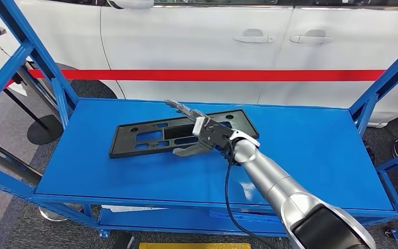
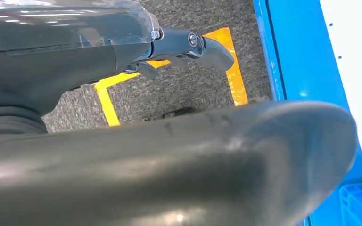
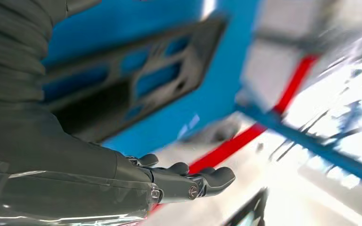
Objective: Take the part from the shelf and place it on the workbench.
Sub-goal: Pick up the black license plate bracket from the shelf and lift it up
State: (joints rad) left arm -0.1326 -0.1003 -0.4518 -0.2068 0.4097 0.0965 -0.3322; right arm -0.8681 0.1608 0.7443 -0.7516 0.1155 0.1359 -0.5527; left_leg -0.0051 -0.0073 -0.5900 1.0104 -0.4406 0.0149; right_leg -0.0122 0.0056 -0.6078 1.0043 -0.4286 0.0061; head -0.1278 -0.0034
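Right hand (image 1: 203, 134) spread empty over flat black part (image 1: 150, 136) (slotted cutouts), blue shelf (image 1: 311, 155)

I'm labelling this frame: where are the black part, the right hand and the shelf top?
black part (image 1: 134, 139): head view, left end of the plate.
right hand (image 1: 205, 134): head view, back of the hand.
shelf top (image 1: 311, 155): head view, bare blue surface.

Bright, even light in the sharp head view, while the right wrist view is smeared with blur and blown-out white glare

Matt black plastic part (image 1: 181, 134), glossy blue-painted metal shelf (image 1: 316, 155)
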